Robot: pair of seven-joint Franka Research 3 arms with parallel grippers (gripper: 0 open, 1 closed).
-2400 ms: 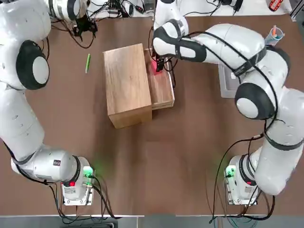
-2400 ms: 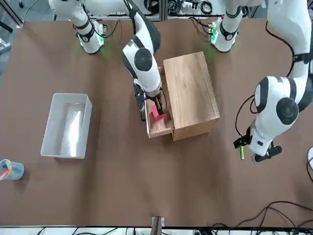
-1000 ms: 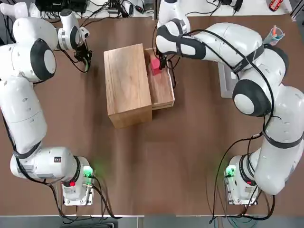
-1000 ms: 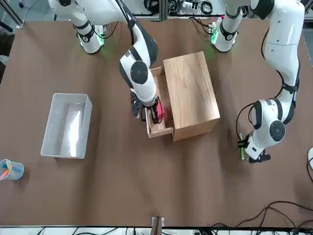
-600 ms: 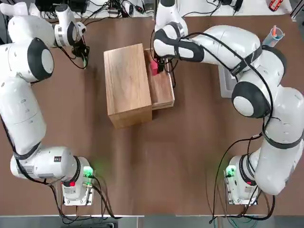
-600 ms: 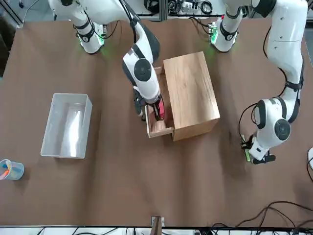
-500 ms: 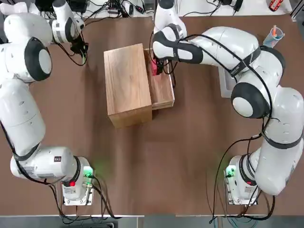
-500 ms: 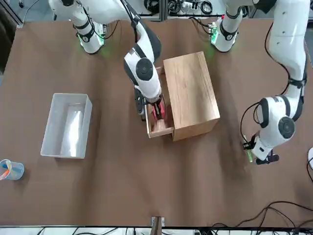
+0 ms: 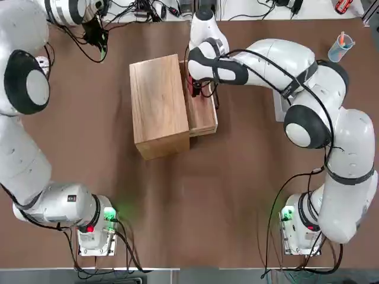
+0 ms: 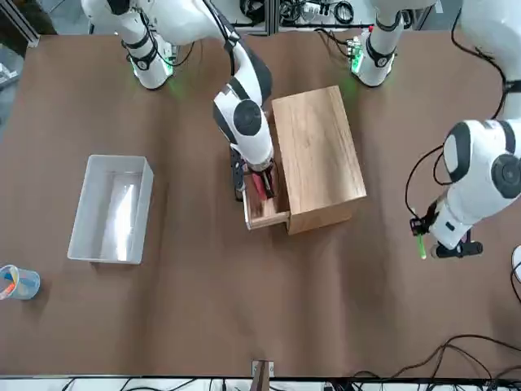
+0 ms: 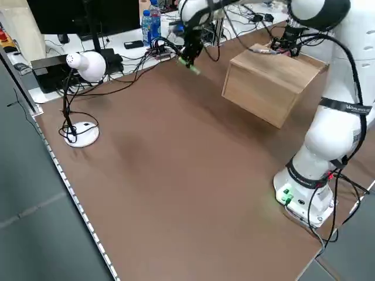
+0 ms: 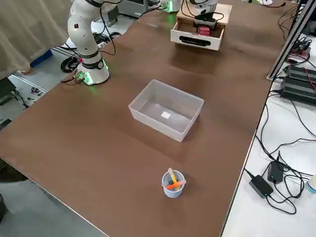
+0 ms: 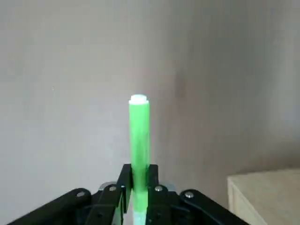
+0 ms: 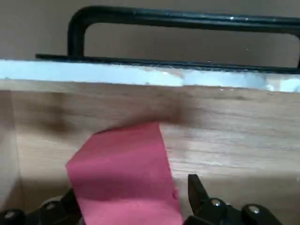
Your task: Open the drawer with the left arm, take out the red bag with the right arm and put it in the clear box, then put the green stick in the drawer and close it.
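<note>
The light-wood cabinet [image 9: 157,106] stands mid-table with its drawer [image 9: 202,115] pulled open, black wire handle [image 14: 187,18] facing outward. My right gripper [image 9: 197,89] is down inside the drawer, open around the red bag [image 14: 124,178], which stands tilted between its fingers; the red bag [image 10: 260,186] shows only as a sliver in the front view. My left gripper [image 13: 139,180] hangs above the table's left side, shut on the green stick [image 13: 139,131], which also shows as a green stick [image 10: 420,244] from the front. The clear box [image 10: 89,167] stands on my right side, holding nothing.
A small blue cup [image 12: 173,183] with coloured pens stands beyond the clear box [image 12: 148,94], near the far right corner. A white desk lamp [image 11: 82,64] stands on the table near its left edge. Cables run along the far edge.
My left gripper closed on the green stick and lifted it off the table. My right gripper turned within the drawer, and the red bag tipped upright.
</note>
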